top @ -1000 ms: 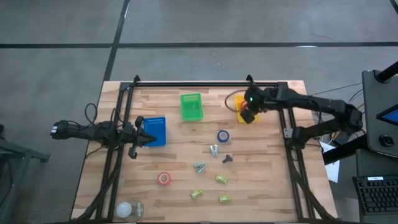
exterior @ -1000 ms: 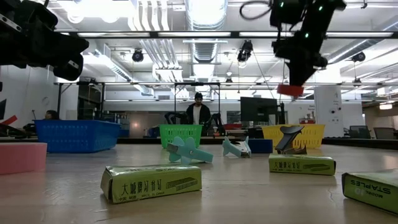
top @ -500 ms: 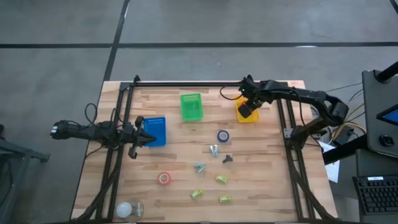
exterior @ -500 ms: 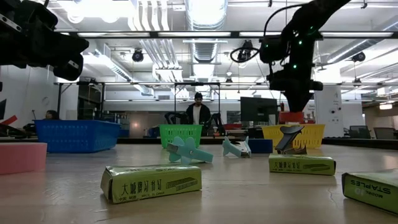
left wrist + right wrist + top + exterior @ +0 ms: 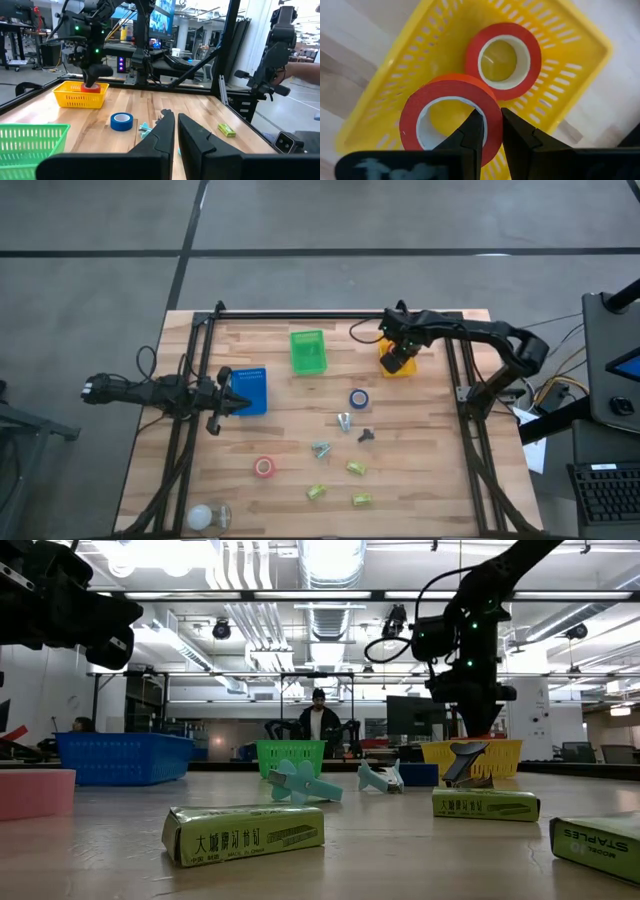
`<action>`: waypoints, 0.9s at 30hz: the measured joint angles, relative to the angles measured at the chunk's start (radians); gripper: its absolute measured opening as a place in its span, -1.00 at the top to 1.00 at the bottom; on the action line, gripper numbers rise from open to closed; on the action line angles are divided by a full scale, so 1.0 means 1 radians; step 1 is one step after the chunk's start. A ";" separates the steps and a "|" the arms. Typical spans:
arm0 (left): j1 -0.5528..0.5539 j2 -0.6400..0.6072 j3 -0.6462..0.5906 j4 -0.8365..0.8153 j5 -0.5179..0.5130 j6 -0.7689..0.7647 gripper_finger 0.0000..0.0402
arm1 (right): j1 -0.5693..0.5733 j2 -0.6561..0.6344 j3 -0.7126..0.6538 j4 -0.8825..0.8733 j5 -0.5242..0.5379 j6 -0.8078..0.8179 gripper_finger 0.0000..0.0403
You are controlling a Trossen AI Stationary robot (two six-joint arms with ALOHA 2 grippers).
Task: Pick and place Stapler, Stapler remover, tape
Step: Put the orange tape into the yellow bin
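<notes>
My right gripper point(image 5: 398, 358) reaches down into the yellow basket point(image 5: 388, 367) near the table's far right corner, shut on a red tape roll point(image 5: 451, 117). A second red roll point(image 5: 503, 56) lies flat on the basket's floor. On the table lie a blue roll point(image 5: 359, 398), another red roll point(image 5: 264, 467), two teal staple removers point(image 5: 343, 421) point(image 5: 320, 448) and a dark one point(image 5: 365, 435). My left gripper point(image 5: 240, 402) waits, shut, at the blue basket point(image 5: 251, 390). My right gripper pinches the red roll's wall point(image 5: 489, 116), with one finger point(image 5: 472, 131) inside the ring's hole and the other point(image 5: 516, 131) outside. The fingers come from above, pointing down. The roll lies flat in the hold, at about the yellow basket's rim, clear of its floor.
A green basket point(image 5: 308, 351) stands at the far edge between the blue and yellow ones. Several green staple boxes point(image 5: 356, 468) point(image 5: 317, 493) point(image 5: 361, 500) lie near the near edge. A pale round object point(image 5: 205, 516) sits at the near left corner. A black frame rims the table.
My right gripper has come down from well above the table into the yellow basket, carrying the red roll with it and shifting slightly toward the far edge. It has stayed shut on the roll throughout.
</notes>
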 joint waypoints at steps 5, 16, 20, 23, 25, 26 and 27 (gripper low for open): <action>0.000 0.000 0.000 0.000 0.000 0.000 0.87 | 0.002 0.027 -0.001 0.005 -0.052 -0.008 0.73; 0.000 0.000 0.000 0.000 0.000 0.000 0.87 | 0.007 0.083 -0.004 0.020 -0.056 -0.030 0.73; 0.000 0.000 0.000 0.000 0.000 0.000 0.87 | 0.007 0.100 -0.004 0.031 -0.055 -0.037 0.73; 0.000 0.000 0.000 0.000 0.000 0.000 0.87 | 0.008 0.101 -0.005 0.032 -0.055 -0.046 0.71; 0.000 0.000 0.000 0.000 0.000 0.000 0.87 | 0.009 0.101 -0.005 0.034 -0.053 -0.049 0.66; 0.000 0.000 0.000 0.000 0.000 0.000 0.87 | 0.009 0.101 -0.005 0.035 -0.052 -0.049 0.62; 0.000 0.000 0.000 0.000 0.000 0.000 0.87 | 0.009 0.101 -0.005 0.036 -0.052 -0.051 0.57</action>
